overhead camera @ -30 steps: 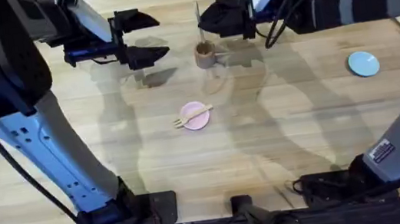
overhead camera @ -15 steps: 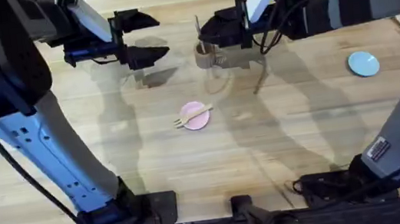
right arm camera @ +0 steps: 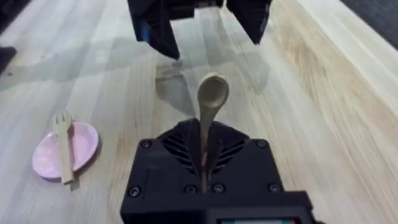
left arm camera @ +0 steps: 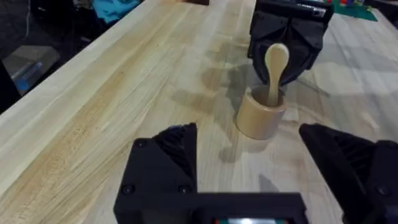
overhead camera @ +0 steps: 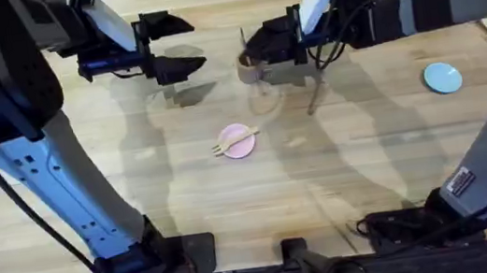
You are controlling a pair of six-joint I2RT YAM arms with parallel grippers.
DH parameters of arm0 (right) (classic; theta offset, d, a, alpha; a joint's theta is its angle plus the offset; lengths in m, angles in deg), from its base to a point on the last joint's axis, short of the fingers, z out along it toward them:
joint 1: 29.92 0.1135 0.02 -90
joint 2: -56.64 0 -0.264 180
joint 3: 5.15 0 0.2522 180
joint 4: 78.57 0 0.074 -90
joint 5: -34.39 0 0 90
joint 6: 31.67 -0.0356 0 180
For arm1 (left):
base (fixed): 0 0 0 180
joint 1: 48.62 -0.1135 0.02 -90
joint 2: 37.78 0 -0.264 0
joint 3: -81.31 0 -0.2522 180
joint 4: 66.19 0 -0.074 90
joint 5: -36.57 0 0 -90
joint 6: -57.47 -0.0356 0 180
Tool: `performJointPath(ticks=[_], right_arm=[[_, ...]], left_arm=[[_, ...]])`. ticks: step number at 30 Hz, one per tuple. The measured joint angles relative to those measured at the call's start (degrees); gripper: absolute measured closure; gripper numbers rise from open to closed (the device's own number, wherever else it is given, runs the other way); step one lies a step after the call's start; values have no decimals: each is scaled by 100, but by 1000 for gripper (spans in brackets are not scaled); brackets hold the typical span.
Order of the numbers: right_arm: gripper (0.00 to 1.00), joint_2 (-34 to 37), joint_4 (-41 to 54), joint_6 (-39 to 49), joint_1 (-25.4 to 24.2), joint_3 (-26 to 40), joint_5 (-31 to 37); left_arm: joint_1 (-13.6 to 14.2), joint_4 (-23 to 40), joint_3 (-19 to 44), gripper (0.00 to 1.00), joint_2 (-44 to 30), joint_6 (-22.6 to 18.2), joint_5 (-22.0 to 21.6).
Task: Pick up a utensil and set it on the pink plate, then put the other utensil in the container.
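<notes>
Since a second ago the right gripper [overhead camera: 255,48] has come down a little and now sits right over the brown cup [overhead camera: 247,66], covering most of it, where earlier the cup stood clear just beside its fingertips. Nothing else on the table has shifted.

The right arm reaches in from the far right edge, its forearm stretched low and level across the back of the table. Its jaws are pinched narrow on the thin handle of the wooden spoon [right arm camera: 211,99], which stands upright with its oval bowl up. From the left wrist, the spoon [left arm camera: 275,64] has its lower end down inside the cup [left arm camera: 261,115], and the right gripper [left arm camera: 286,37] sits directly behind it.

The left gripper [overhead camera: 177,43] hangs level, jaws spread wide with nothing between them, well apart from the cup and pointing toward it.

Well short of both sets of jaws, the wooden fork [overhead camera: 234,141] lies across the pink plate [overhead camera: 241,144]. A light-blue plate [overhead camera: 442,77] sits off in front of the right forearm.

No writing can be read.
</notes>
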Motion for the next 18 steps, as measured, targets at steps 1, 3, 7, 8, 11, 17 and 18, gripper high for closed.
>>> performJointPath(ticks=[1,3,7,8,11,17,18], right_arm=[[967,-2,49,36,9,0,55],[967,-1,116,128,36,0,139],[967,1,155,269,142,0,289],[967,1,160,290,171,0,333],[967,-1,160,333,254,0,447],[966,0,169,340,307,0,521],[966,-1,172,348,307,0,521]], left_arm=[[0,0,2,8,0,0,1],[0,0,-1,8,0,0,1],[0,0,0,8,0,0,-2],[0,0,2,8,0,0,-2],[0,0,-1,8,0,0,-1],[0,0,-1,7,0,0,-1],[0,-1,-1,7,0,0,-1]])
